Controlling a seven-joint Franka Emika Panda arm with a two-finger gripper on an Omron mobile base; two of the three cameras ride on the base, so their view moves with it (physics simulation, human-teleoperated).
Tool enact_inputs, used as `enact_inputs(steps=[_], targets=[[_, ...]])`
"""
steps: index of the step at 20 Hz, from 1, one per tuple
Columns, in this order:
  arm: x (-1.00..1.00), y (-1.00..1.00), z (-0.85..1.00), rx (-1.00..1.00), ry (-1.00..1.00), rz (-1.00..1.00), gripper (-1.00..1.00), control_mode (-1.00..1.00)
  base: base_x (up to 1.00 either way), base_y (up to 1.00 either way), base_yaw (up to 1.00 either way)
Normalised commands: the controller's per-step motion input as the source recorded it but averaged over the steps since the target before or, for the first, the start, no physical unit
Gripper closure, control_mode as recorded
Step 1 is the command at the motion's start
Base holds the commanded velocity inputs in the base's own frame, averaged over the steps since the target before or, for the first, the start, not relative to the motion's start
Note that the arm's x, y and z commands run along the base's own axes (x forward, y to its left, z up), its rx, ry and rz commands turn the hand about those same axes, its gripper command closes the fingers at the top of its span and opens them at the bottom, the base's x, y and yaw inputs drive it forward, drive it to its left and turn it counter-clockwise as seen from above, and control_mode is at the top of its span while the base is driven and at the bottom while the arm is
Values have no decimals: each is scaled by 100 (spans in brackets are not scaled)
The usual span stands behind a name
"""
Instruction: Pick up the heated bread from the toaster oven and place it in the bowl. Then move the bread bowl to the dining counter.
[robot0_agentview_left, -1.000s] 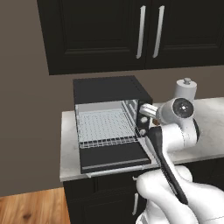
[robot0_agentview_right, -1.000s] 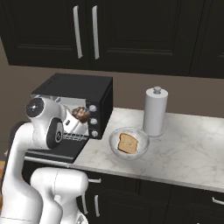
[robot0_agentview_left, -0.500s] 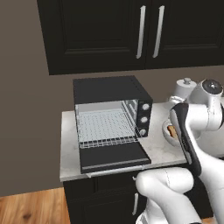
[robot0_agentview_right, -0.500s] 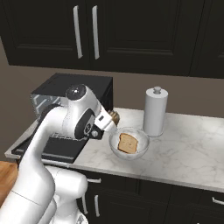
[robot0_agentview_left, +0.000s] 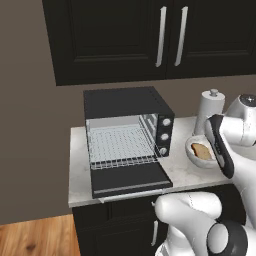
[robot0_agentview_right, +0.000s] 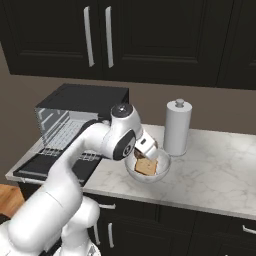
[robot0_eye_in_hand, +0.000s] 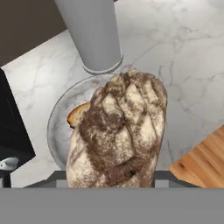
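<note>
While you look along the hand, the bread (robot0_eye_in_hand: 119, 133) sits pinched between the fingers, so large in view that it hides both tips; the gripper (robot0_agentview_right: 148, 148) hangs right over the bowl (robot0_agentview_right: 161, 170). Under the fingers, the bowl holds a flat tan slice (robot0_agentview_right: 145, 166), mostly covered by the bread in the hand view. Just beyond the fingers stands the paper towel roll (robot0_agentview_right: 177, 128), near the bowl's far rim. Well off to the side, the toaster oven (robot0_agentview_left: 127, 136) has its door down and its rack (robot0_agentview_left: 120, 144) bare. You will find no readable writing on the knobs (robot0_agentview_left: 164, 136).
</note>
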Motion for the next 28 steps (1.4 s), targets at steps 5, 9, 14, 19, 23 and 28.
enact_inputs(steps=[5,9,14,19,23,28], targets=[[27,-11,-43,0,7,0,-100,-100,0,0,0],[38,2,-38,-1,0,0,-100,-100,0,0,0],[47,-2,-44,1,0,0,-100,-100,0,0,0],[8,-1,-17,0,-4,0,-100,-100,0,0,0],[-76,-34,21,7,-3,-1,-100,-100,0,0,0],[-54,-62,2,3,15,-6,-100,-100,0,0,0]])
